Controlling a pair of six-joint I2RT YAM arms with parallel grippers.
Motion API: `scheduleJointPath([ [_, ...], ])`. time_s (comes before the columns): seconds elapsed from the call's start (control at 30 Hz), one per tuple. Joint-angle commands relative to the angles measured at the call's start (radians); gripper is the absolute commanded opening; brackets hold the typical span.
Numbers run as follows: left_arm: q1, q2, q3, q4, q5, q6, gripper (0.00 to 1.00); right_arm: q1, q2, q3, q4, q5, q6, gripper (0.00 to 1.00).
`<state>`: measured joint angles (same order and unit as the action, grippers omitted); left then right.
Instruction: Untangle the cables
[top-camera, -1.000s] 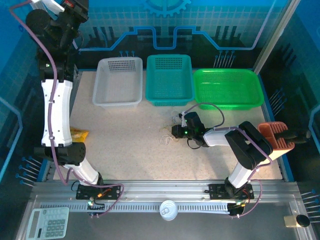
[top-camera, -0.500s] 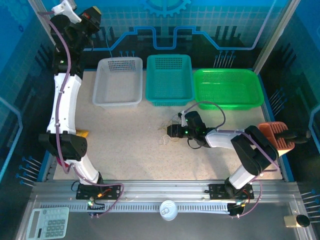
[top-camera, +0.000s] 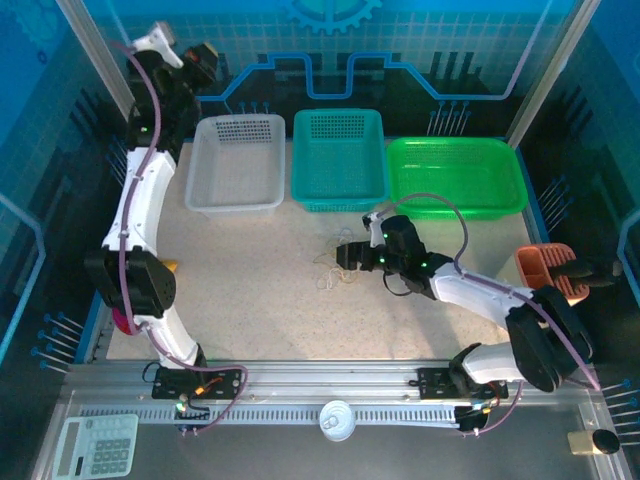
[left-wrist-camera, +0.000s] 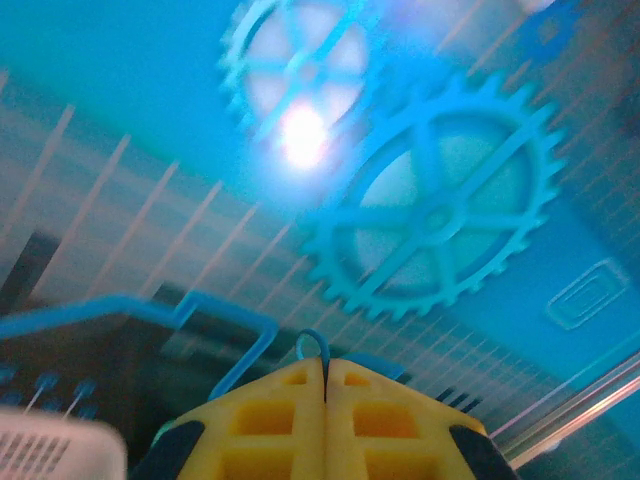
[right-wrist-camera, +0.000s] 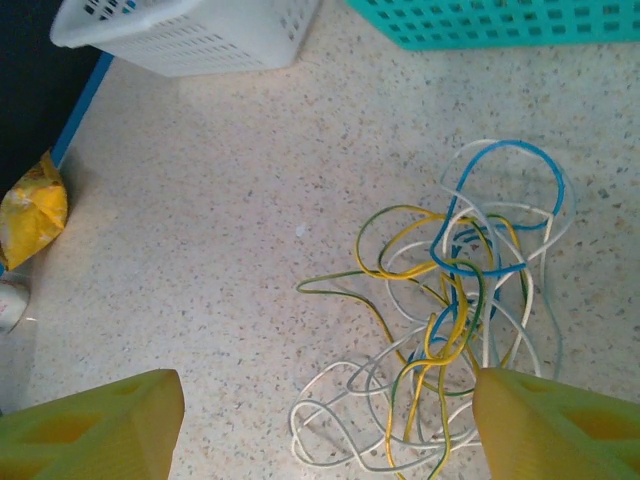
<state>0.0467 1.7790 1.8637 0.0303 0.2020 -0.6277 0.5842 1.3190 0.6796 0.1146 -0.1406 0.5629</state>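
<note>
1. Right gripper (right-wrist-camera: 328, 410) is standing with its jaws wide apart and holding nothing. The two yellow fingers (right-wrist-camera: 100, 430) are sitting at the bottom corners of the wrist view.
2. I'm seeing the cables (right-wrist-camera: 450, 310) lying loose on the speckled table (right-wrist-camera: 220, 200), just ahead of those fingers. The white, yellow, green and blue strands are looping over one another, and the nearest loops are running down into the gap between the fingers, closer to the right-hand one.
3. From above, the right gripper (top-camera: 347, 256) is hovering low over the table in front of the teal basket (top-camera: 338, 158). The cables (top-camera: 330, 276) are lying just beside it, on the side toward the arm bases.
4. The right arm is reaching in low from the right, forearm nearly level, with its elbow bending out toward the near right corner.
5. The left gripper (top-camera: 203, 58) is raised high at the back left, near the white basket (top-camera: 238, 160). In its wrist view its fingers (left-wrist-camera: 325, 378) are pressing together on a thin blue cable, pointing at the blue backdrop.
6. Compared with a second ago, the right jaws are spreading from nearly closed to wide. That arm's elbow is swinging outward, and the left arm is swinging in from the far corner toward the white basket.
</note>
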Motion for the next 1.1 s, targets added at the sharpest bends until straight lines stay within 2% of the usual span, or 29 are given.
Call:
scheduleJointPath([
  [0.0, 0.005, -0.024, -0.131, 0.065, 0.032, 0.006, 0.0, 0.011, -0.081, 0.036, -0.098, 0.027, -0.039, 0.77],
  [0.2, 0.005, -0.041, -0.303, 0.131, 0.047, -0.006, 0.0, 0.011, -0.192, 0.041, -0.184, 0.061, -0.062, 0.77],
  [0.43, 0.005, -0.029, -0.286, 0.074, 0.021, 0.027, 0.0, 0.013, -0.257, 0.055, -0.257, 0.098, -0.075, 0.79],
  [0.47, 0.005, -0.026, -0.276, 0.056, 0.015, 0.035, 0.03, 0.013, -0.261, 0.056, -0.265, 0.107, -0.075, 0.81],
  [0.53, 0.005, -0.02, -0.259, 0.009, -0.004, 0.043, 0.33, 0.013, -0.267, 0.066, -0.285, 0.131, -0.077, 0.84],
  [0.7, 0.005, -0.068, -0.324, 0.002, -0.066, 0.061, 0.74, 0.01, -0.282, 0.065, -0.3, 0.165, -0.063, 0.88],
  [0.8, 0.008, -0.099, -0.348, -0.009, -0.088, 0.081, 0.9, 0.0, -0.284, 0.06, -0.296, 0.148, -0.036, 0.92],
  [0.83, 0.01, -0.107, -0.348, -0.013, -0.085, 0.086, 0.95, -0.001, -0.282, 0.062, -0.302, 0.15, -0.026, 0.99],
  [0.87, 0.009, -0.115, -0.347, -0.018, -0.081, 0.09, 0.99, -0.003, -0.28, 0.065, -0.307, 0.157, -0.023, 1.0],
  [1.07, 0.008, -0.177, -0.351, -0.044, -0.024, 0.07, 0.99, -0.003, -0.253, 0.098, -0.381, 0.264, -0.018, 1.0],
])
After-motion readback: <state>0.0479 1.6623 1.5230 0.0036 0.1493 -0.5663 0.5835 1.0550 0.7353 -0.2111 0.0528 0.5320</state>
